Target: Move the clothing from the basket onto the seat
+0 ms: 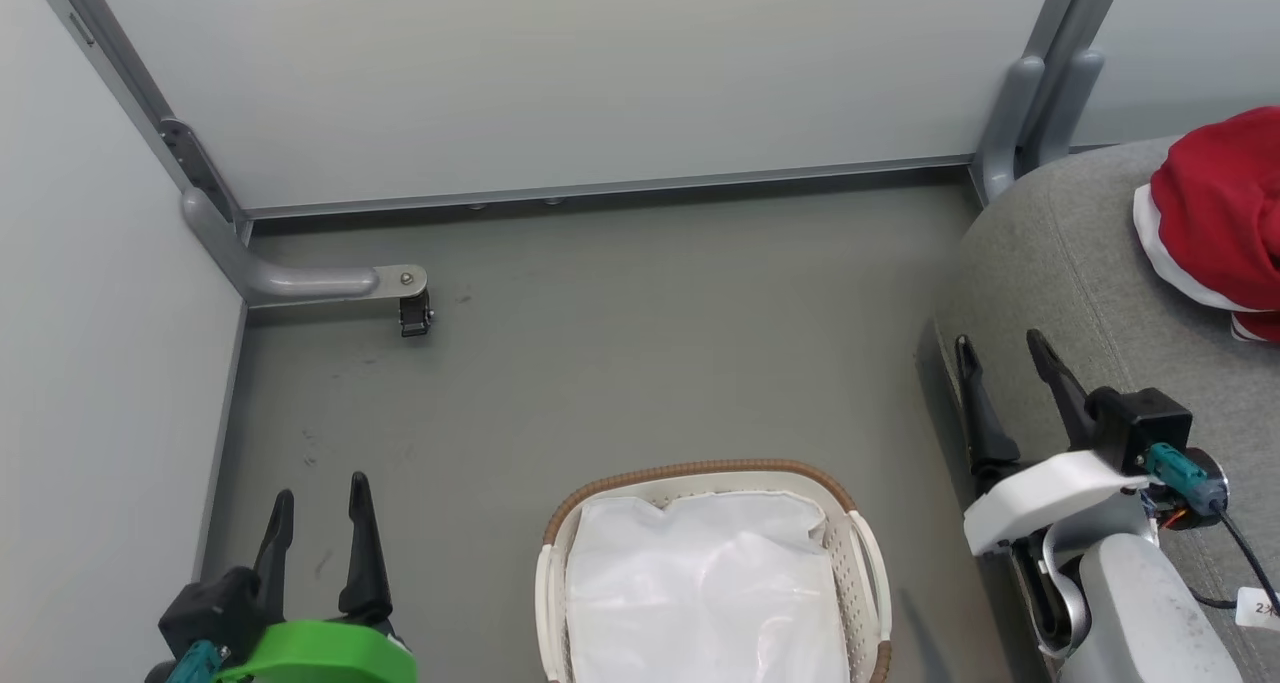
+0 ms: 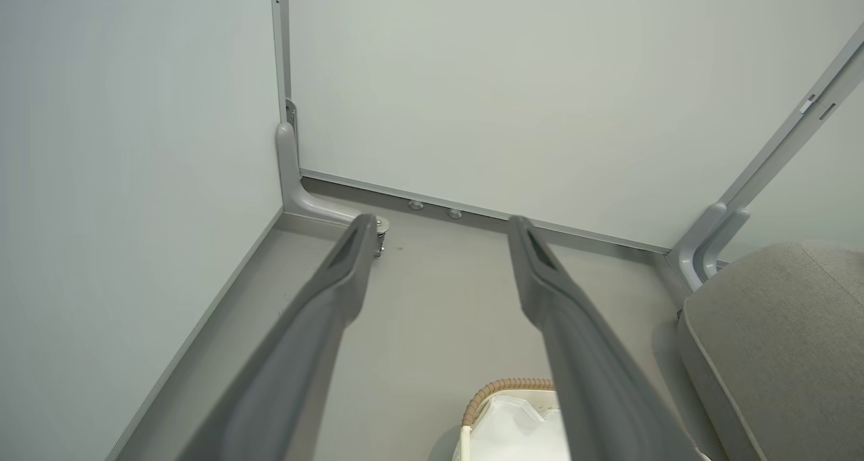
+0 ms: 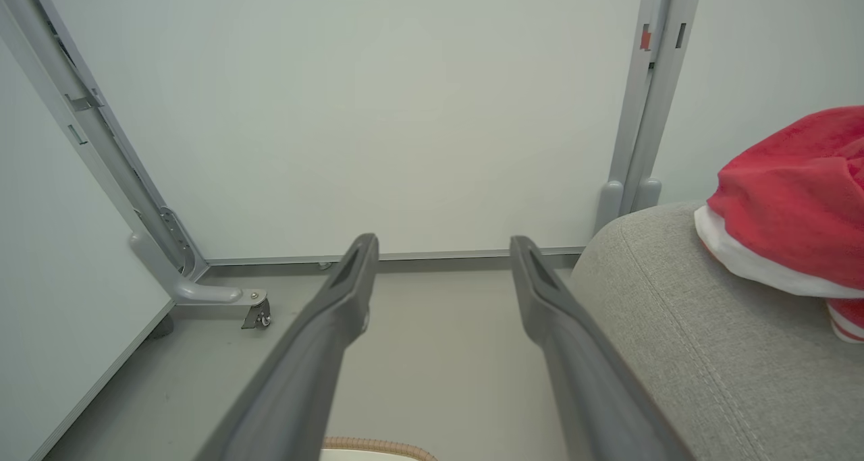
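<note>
Right pincer (image 1: 998,343) spread and empty, hovering at the seat (image 1: 1060,263) edge. Left pincer (image 1: 320,488) also spread, beside the basket (image 1: 640,478). The clothing (image 1: 1220,213) lies on the seat, beyond the right pincer and apart from it. It looks soft, light and floppy, best pinched at a bunched fold.

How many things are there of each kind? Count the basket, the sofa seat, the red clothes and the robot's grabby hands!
basket: 1
white liner in it: 1
seat: 1
heap of red clothing on the seat, pieces hard to tell apart: 1
grippers, left gripper and right gripper, both open: 2
Total: 6
</note>
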Available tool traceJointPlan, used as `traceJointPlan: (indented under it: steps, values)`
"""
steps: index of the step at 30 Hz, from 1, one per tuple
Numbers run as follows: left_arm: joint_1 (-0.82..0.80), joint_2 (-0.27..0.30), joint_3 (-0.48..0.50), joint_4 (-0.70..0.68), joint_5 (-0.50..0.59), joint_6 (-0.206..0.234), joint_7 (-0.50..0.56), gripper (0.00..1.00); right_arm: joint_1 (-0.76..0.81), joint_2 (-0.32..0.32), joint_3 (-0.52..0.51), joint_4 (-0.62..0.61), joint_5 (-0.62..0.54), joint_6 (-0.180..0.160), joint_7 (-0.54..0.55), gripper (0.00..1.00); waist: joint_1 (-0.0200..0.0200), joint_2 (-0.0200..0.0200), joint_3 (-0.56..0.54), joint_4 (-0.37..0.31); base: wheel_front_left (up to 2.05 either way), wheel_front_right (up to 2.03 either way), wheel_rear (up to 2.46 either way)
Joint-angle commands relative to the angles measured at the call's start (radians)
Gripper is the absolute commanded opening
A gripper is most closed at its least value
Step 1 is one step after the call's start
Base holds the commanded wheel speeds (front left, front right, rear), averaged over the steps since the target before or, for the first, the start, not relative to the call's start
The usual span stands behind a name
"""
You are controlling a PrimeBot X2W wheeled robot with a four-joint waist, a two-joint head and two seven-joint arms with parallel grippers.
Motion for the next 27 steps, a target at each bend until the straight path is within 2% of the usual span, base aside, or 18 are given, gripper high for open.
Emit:
traceJointPlan:
  steps: [1, 5, 19, 26, 27]
  values:
    - [0.028, -0.003, 0.012, -0.001, 0.005, -0.009, 0.000, 1.00, 0.027, -0.004, 0.012, -0.011, 0.001, -0.001, 0.000, 1.00, 0.0001, 0.0079, -0.015, 0.014, 0.00, 0.00, 0.00]
    - [0.068, -0.008, 0.036, -0.005, 0.006, -0.017, 0.000, 1.00, 0.069, -0.005, 0.043, -0.042, -0.050, -0.001, 0.000, 1.00, 0.0001, 0.0079, -0.020, 0.010, 0.00, 0.00, 0.00]
    - [0.094, -0.009, 0.019, -0.014, -0.009, -0.005, 0.000, 1.00, 0.121, -0.004, 0.066, -0.043, -0.032, -0.001, 0.000, 1.00, 0.0001, 0.0079, -0.045, -0.006, 0.00, 0.00, 0.00]
    - [0.092, -0.009, 0.012, -0.015, -0.016, -0.015, 0.000, 1.00, 0.120, -0.004, 0.069, -0.042, -0.022, -0.001, 0.000, 1.00, 0.0001, 0.0079, -0.045, -0.005, 0.00, 0.00, 0.00]
    - [0.079, -0.010, 0.011, -0.008, -0.010, -0.011, 0.000, 0.00, 0.107, 0.001, 0.069, -0.040, -0.027, 0.000, 0.000, 0.00, 0.0001, 0.0001, -0.045, -0.005, 0.00, 0.00, 0.00]
